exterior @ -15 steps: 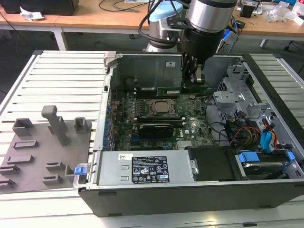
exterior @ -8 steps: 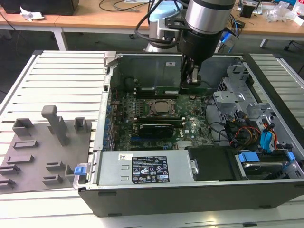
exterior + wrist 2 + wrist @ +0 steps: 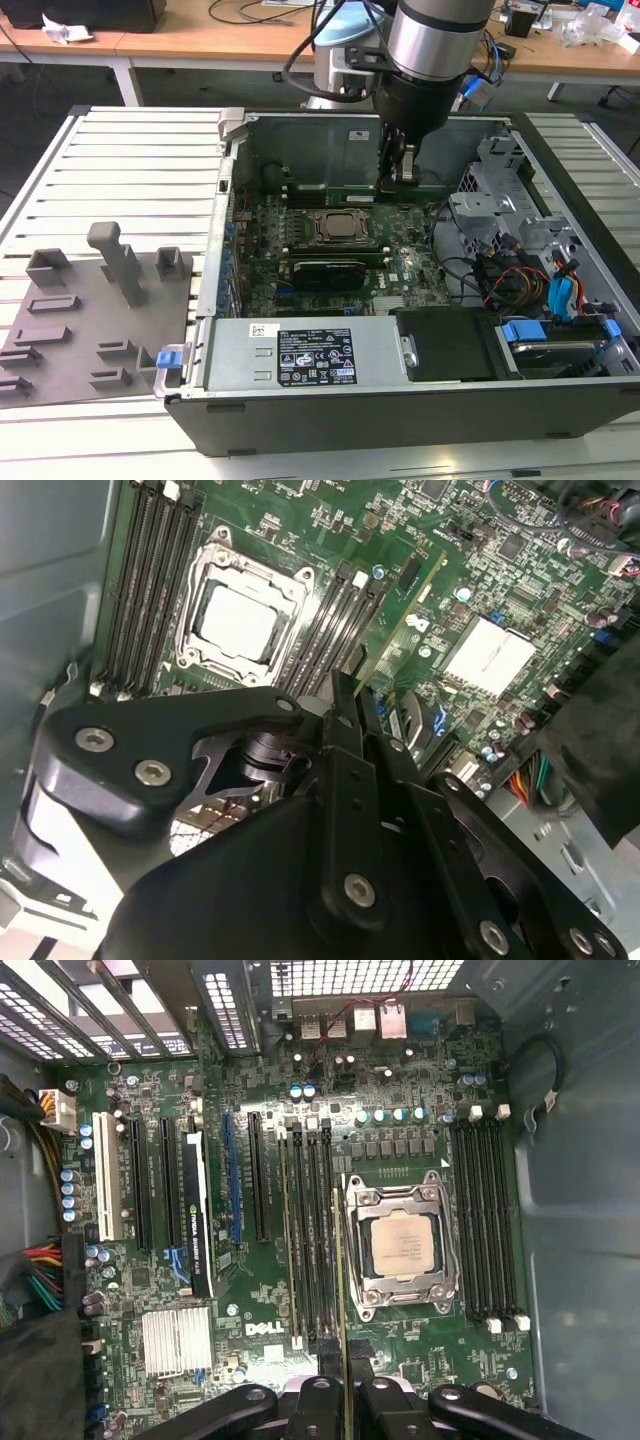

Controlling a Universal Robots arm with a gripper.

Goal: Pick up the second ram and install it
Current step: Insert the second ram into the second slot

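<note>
One ram point(image 3: 345, 1290) sits edge-on, pinched in the closed jaws, seemingly lined up over a slot point(image 3: 326, 1240) for seating.

This looks like a robotics lab or electronics workshop. An opened dark grey desktop computer case point(image 3: 400, 400) lies on its side on a white slatted metal worktable point(image 3: 120, 160), its green motherboard point(image 3: 340, 250) exposed. On the exterior view's left of the case, a flat grey plastic fixture tray with raised blocks point(image 3: 90, 310) rests on the same table. Above the case hangs a silver-and-black industrial robot arm point(image 3: 430, 50). At the far side runs a long light wooden bench point(image 3: 240, 40) strewn with black cables point(image 3: 250, 12) and crumpled white paper point(image 3: 65, 30).
</note>
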